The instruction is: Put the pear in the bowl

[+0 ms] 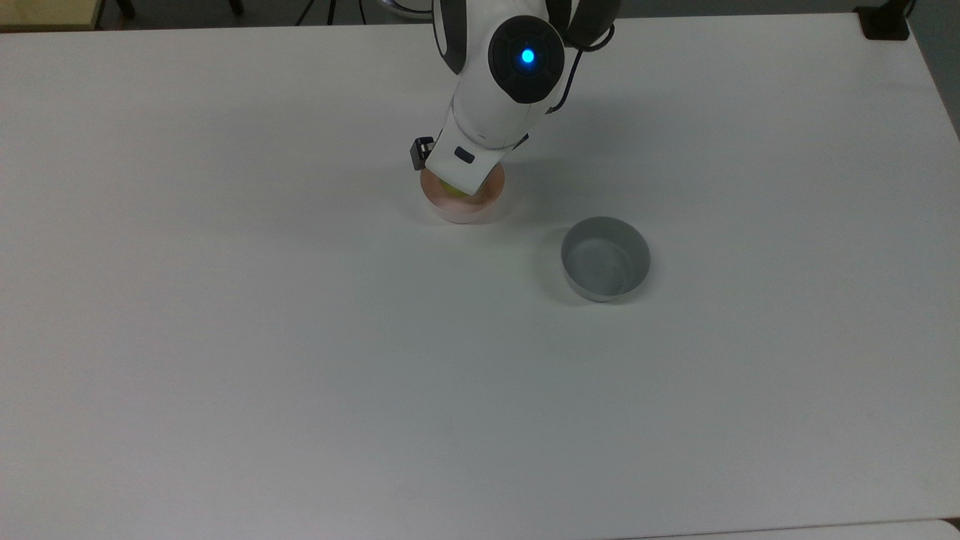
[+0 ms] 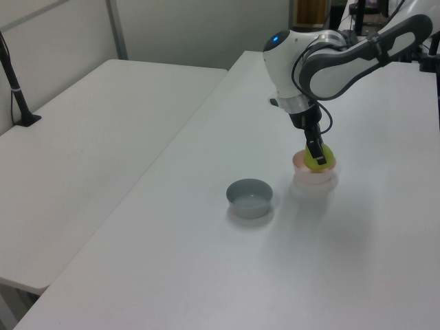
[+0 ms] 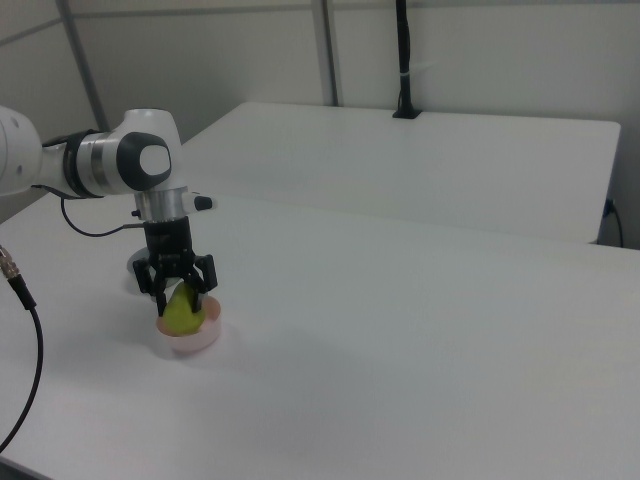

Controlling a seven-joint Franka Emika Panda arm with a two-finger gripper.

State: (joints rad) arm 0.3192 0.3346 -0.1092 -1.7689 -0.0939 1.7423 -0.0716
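Note:
The yellow-green pear (image 3: 182,313) stands upright inside the pale pink bowl (image 3: 191,341), its lower part below the rim. My gripper (image 3: 183,299) reaches down over the bowl with a finger on each side of the pear, shut on it. In the left view the pear (image 2: 319,157) shows above the pink bowl (image 2: 313,174) with the gripper (image 2: 316,151) on it. From the top view the white hand covers most of the bowl (image 1: 474,211); a sliver of pear (image 1: 447,187) peeks out at its left.
A grey bowl (image 1: 605,259) of similar size sits on the white table to the top view's lower right of the pink one, and nearer in the left view (image 2: 250,197). A second white table (image 2: 89,130) stands alongside, with a black post (image 2: 14,75) on it.

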